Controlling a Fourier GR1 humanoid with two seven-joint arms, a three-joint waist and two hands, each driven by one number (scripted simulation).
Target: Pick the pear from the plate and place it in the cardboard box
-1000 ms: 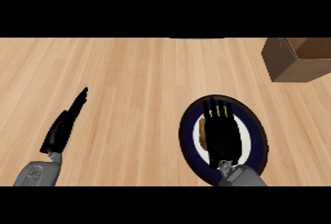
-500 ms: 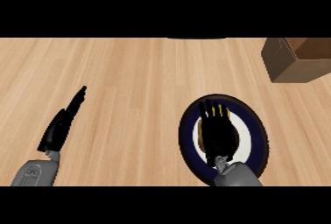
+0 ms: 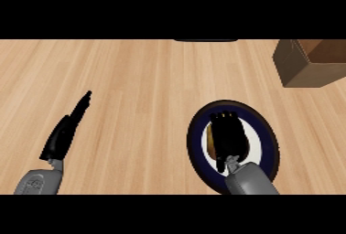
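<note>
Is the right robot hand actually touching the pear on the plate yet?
Cannot tell. In the head view the right robot hand lies over the pear on the plate, hiding any contact or gap.

No readable text, label or number shows anywhere.

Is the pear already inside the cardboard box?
No, the pear lies on the plate under the right hand, apart from the cardboard box.

Bare counter (image 3: pixel 155 82) toward cardboard box (image 3: pixel 312 61)
</note>
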